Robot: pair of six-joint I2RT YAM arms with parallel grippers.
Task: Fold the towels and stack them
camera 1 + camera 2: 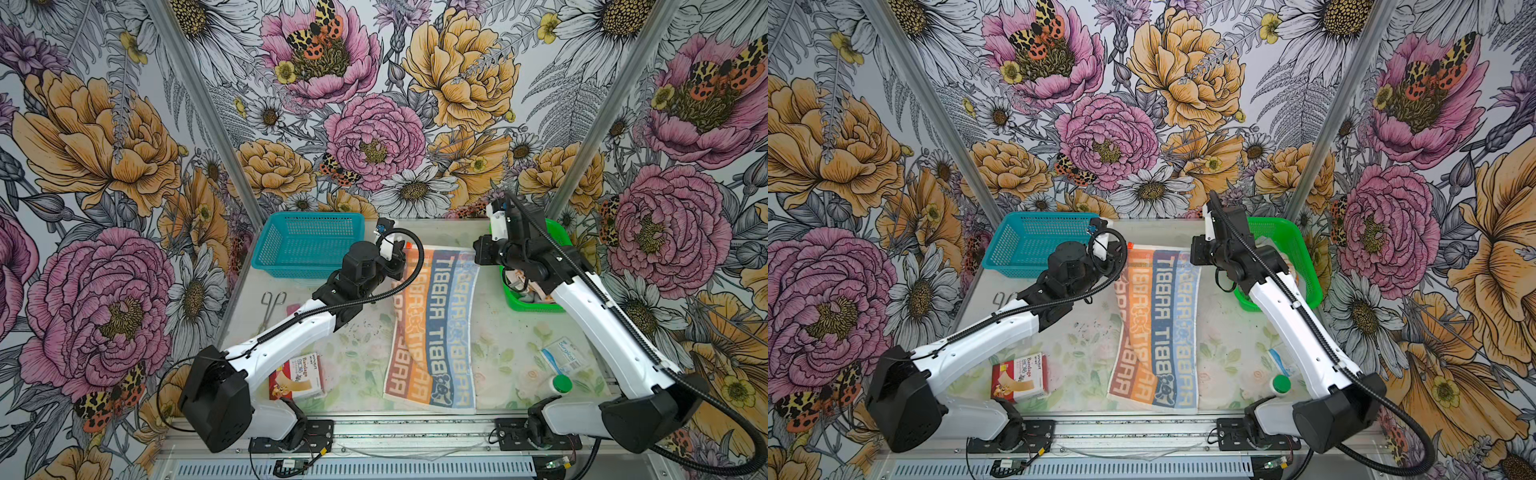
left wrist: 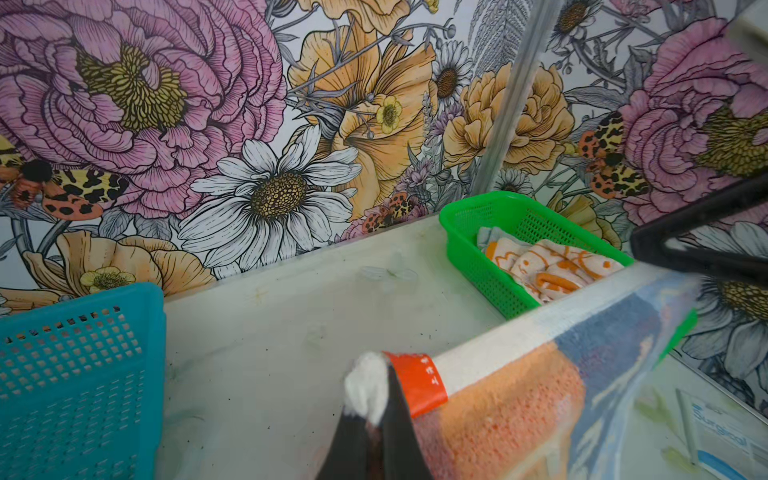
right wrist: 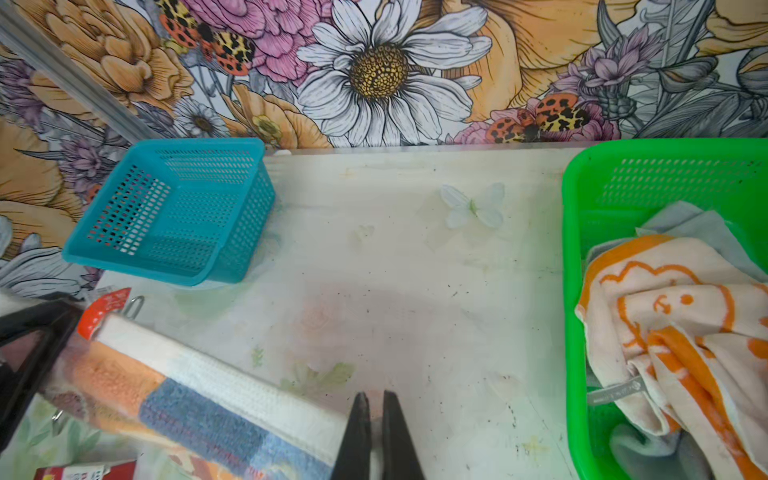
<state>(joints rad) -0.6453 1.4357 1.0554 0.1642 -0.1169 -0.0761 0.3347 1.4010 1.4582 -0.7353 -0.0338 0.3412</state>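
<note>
**First fold just starting: nothing folded, nothing stacked.**
Three towels, two baskets: the striped RABBIT towel (image 1: 432, 328) hangs over mid-counter, left jaws clenched on its 11 o'clock corner, right jaws on its 1 o'clock corner. The orange flowered towel (image 3: 673, 316) and grey towel (image 3: 681, 220) sit crumpled in the green basket (image 3: 567, 270) at 2 o'clock, and the teal basket (image 1: 307, 216) is empty.

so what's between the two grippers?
The white hem of the RABBIT towel, stretched from left gripper to right gripper, each shut on a corner; both wrist views show it.
</note>
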